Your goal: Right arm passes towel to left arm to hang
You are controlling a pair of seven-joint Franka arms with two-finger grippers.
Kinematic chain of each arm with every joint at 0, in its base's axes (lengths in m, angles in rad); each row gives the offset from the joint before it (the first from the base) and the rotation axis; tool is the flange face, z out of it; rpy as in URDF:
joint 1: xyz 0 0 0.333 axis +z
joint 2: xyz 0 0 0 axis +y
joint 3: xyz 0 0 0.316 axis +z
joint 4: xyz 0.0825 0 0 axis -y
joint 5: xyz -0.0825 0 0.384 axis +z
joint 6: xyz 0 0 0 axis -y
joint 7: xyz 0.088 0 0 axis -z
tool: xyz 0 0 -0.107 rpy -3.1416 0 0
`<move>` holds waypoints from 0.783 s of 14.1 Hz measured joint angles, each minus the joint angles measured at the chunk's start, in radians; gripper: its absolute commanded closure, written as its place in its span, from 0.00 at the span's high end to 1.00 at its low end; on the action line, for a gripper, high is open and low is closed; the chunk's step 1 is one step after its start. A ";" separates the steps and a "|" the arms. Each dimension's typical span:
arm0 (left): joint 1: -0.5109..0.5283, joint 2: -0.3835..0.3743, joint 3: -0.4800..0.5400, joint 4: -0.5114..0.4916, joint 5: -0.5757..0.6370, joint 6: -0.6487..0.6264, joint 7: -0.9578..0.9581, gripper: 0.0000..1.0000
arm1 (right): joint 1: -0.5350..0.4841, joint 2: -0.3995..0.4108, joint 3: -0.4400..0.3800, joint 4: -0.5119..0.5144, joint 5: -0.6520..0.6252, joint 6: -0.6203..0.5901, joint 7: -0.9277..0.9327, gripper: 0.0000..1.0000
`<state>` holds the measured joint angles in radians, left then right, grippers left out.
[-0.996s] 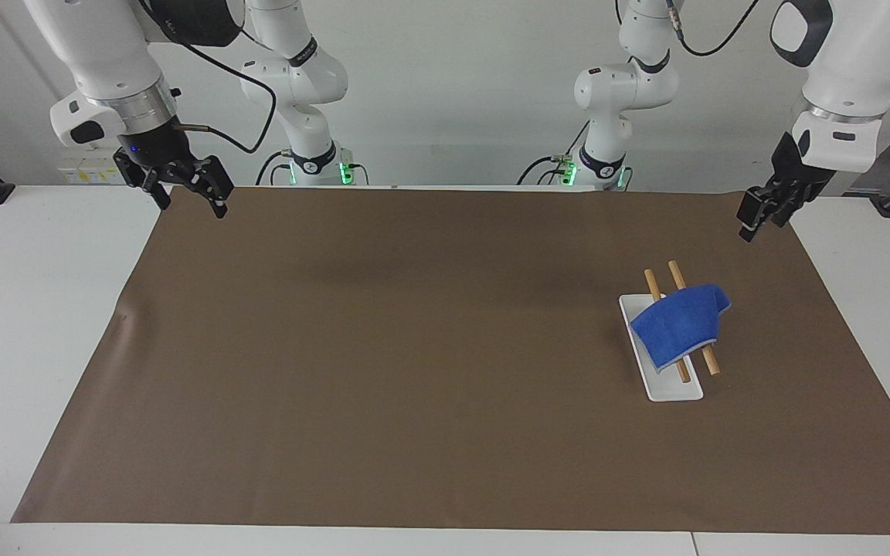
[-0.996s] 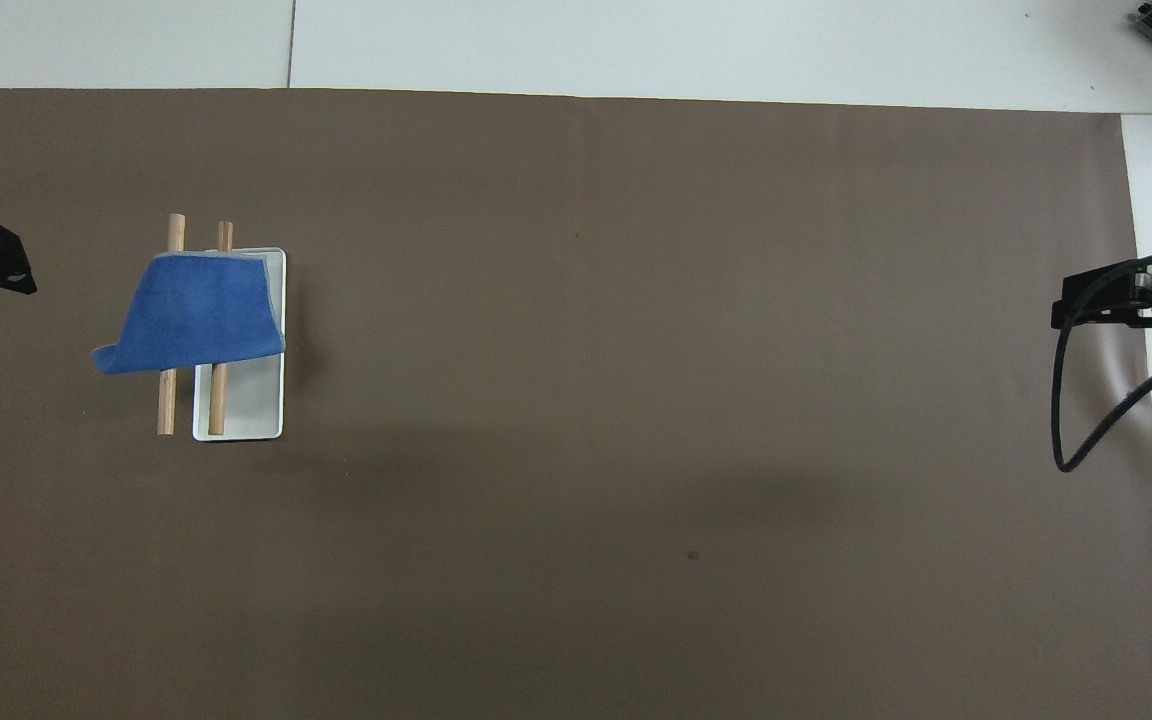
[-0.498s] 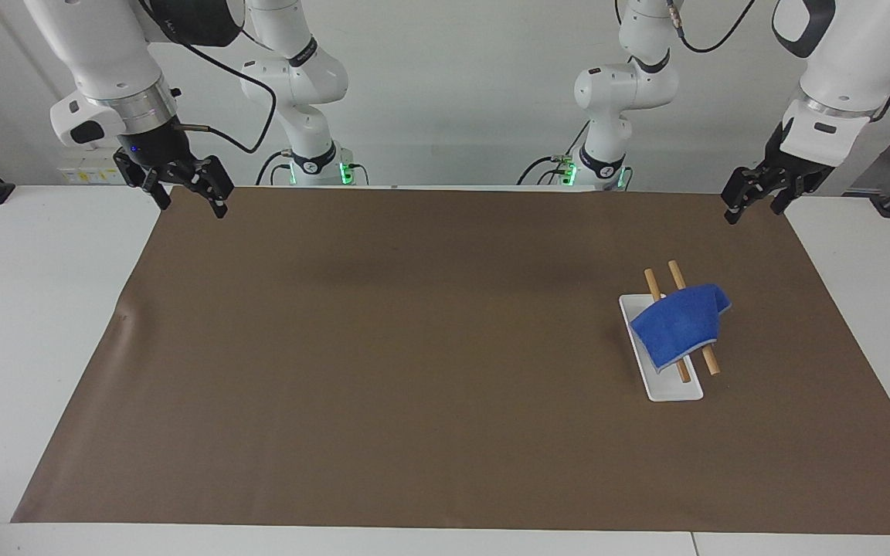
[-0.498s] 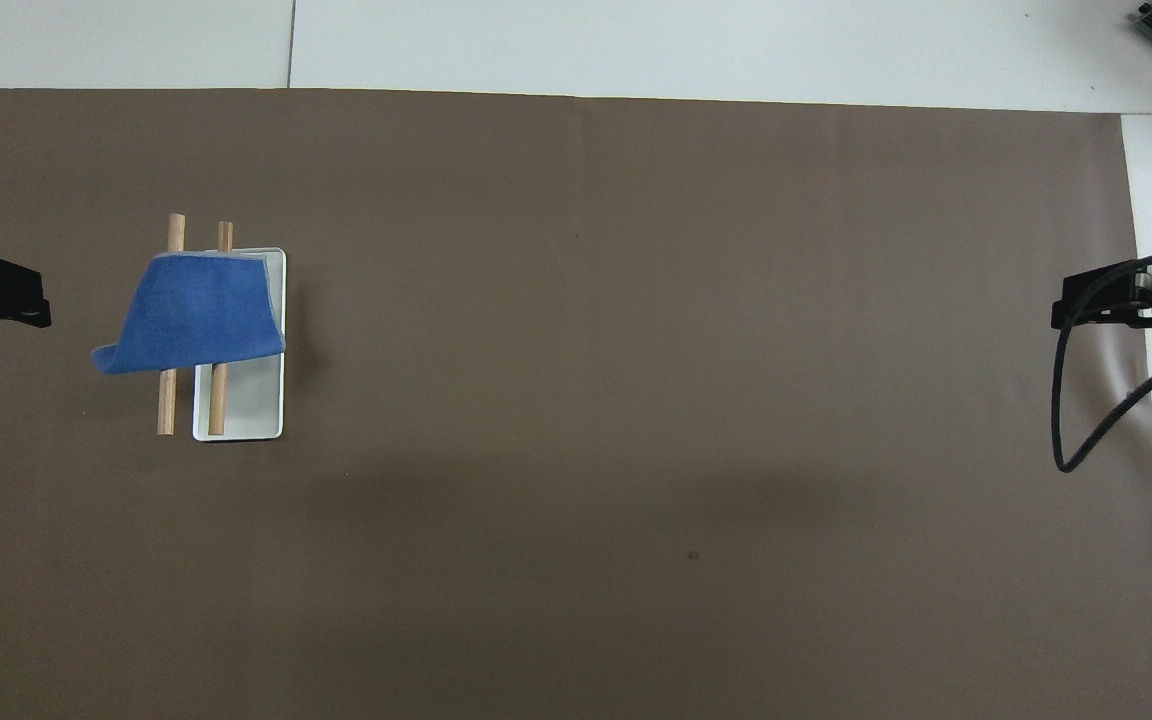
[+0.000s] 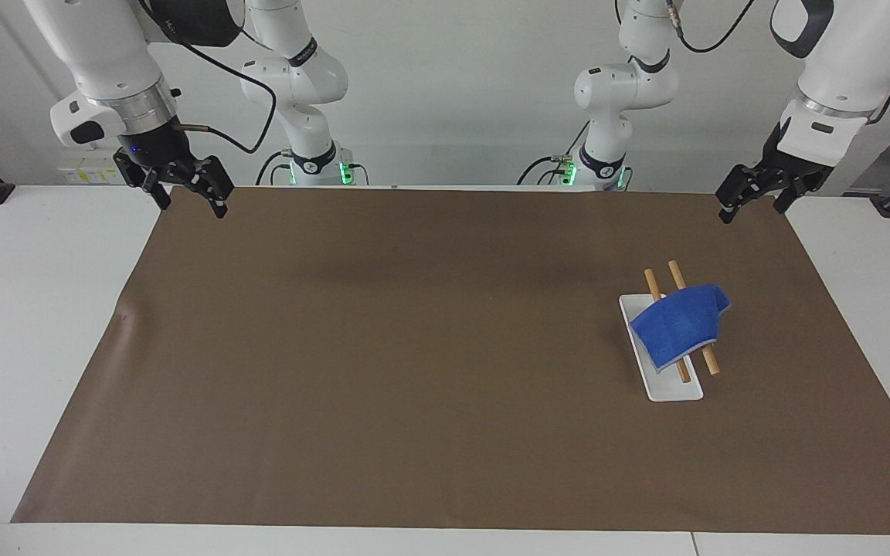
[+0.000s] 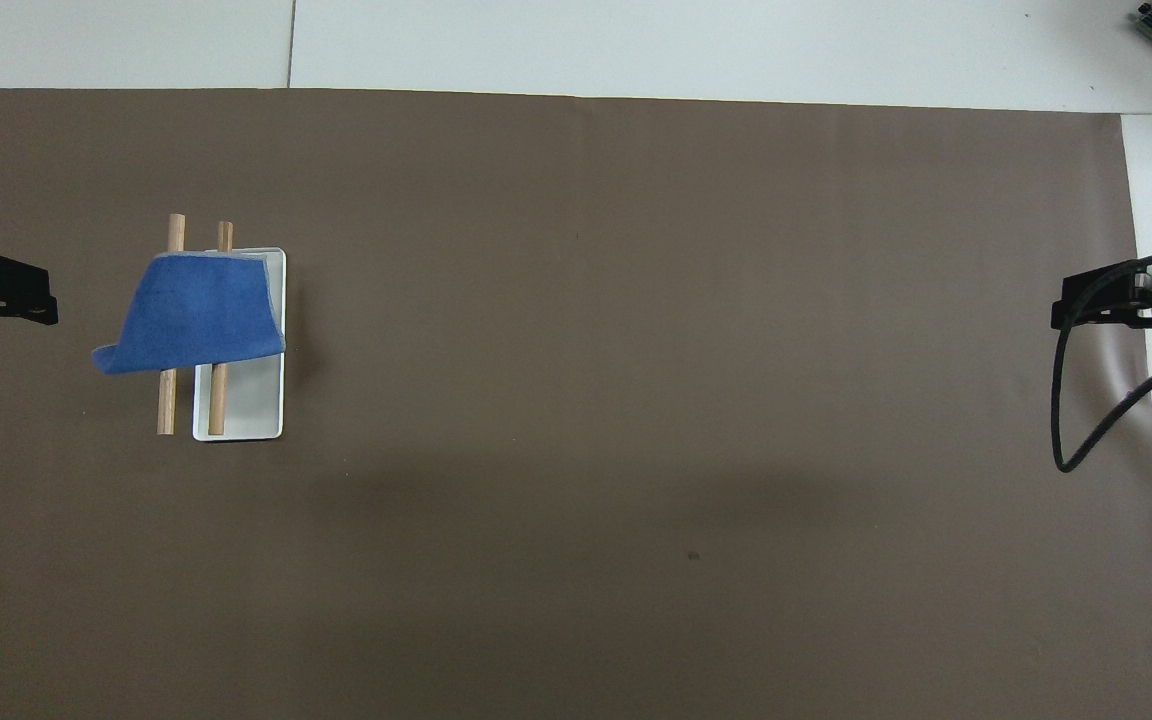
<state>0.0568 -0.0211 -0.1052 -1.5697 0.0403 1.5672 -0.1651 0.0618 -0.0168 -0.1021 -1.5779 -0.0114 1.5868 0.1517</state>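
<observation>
**Towel draped on the rack, both grippers empty**

You had one blue towel (image 5: 681, 328) lying draped over two wooden dowels (image 5: 691, 318) of a small rack with a white tray base (image 5: 665, 386). The rack sat on the brown mat (image 5: 414, 347) toward the left arm's end of the table, about midway between the mat's robot-side edge and its outer edge. One corner of the towel hung past the outer dowel toward the mat's short edge. Nothing lay on the rest of the mat, so nothing stood between either gripper and the rack.

Your left gripper (image 5: 749, 199) hung in the air over the middle of the mat's short edge at the left arm's end, its wrist angled downward and its fingers spread apart, holding nothing. Your right gripper (image 5: 188, 194) hung over the matching spot at the right arm's end, pointing down, fingers likewise spread and empty, with a black cable (image 6: 1086, 400) looping from its wrist.

You saw two arms, two grippers, two dowels, one tray, one towel.
</observation>
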 measured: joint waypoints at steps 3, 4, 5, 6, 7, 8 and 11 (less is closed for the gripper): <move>0.000 -0.001 -0.013 -0.007 0.000 0.008 0.124 1.00 | 0.000 0.000 0.000 0.000 0.000 0.000 0.000 1.00; 0.000 -0.002 -0.014 -0.008 -0.001 0.008 0.145 1.00 | 0.000 0.000 0.000 0.000 0.000 0.000 0.000 1.00; 0.000 -0.003 -0.014 -0.008 -0.001 0.008 0.153 1.00 | 0.000 0.000 0.000 0.000 0.000 0.000 0.000 1.00; 0.000 -0.003 -0.014 -0.008 -0.001 0.008 0.155 1.00 | 0.000 0.000 0.000 0.000 0.000 0.000 0.000 1.00; 0.000 -0.003 -0.014 -0.008 -0.001 0.009 0.156 1.00 | 0.000 0.000 0.000 0.000 0.000 0.000 0.000 1.00; 0.000 -0.004 -0.014 -0.008 -0.001 0.010 0.156 1.00 | 0.000 0.000 0.000 0.000 0.000 0.000 0.000 1.00; 0.000 -0.008 -0.014 -0.025 -0.001 0.011 0.157 1.00 | 0.000 0.000 0.000 0.000 0.000 0.000 0.000 1.00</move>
<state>0.0566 -0.0294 -0.1188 -1.5951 0.0395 1.5787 -0.0085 0.0618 -0.0169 -0.1021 -1.5780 -0.0114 1.5868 0.1517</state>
